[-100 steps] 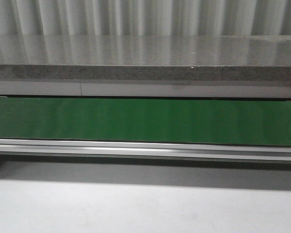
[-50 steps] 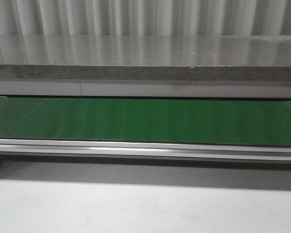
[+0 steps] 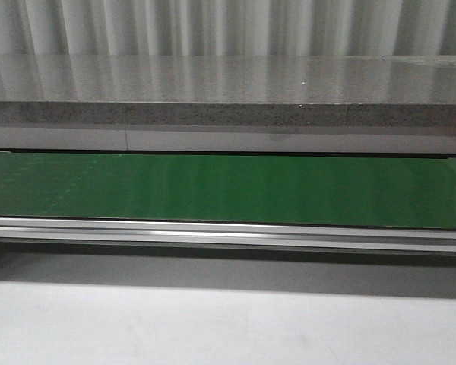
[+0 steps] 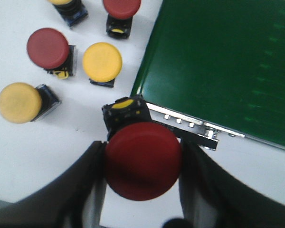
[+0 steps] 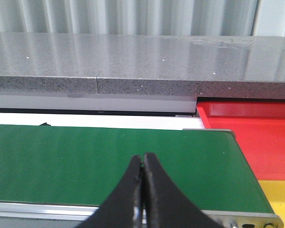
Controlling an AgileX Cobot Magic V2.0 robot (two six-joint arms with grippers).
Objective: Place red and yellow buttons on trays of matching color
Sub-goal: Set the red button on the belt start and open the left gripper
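Right now the left pincer is clenched on a red button, its two dark fingers pressed against either side of the big domed cap, with the button's black base and a yellow tab showing just beyond. It sits over the white surface, close to the corner of the green conveyor belt and its metal end bracket. The button is lifted clear of the surface.

Further out on the same surface stand the waiting ones: a yellow button, a second red button, a pale yellow button, and at the far edge a third red button beside another yellow one, only partly in view.

The right pincer is clenched on nothing, fingers pressed together, hanging over the near rail of the belt. Past the belt's end lie the red tray and, nearer, a corner of the yellow tray.

From the front camera nothing has changed across the last second: bare belt, grey ledge, no arm. Still, I judge the carry to the red tray has begun.
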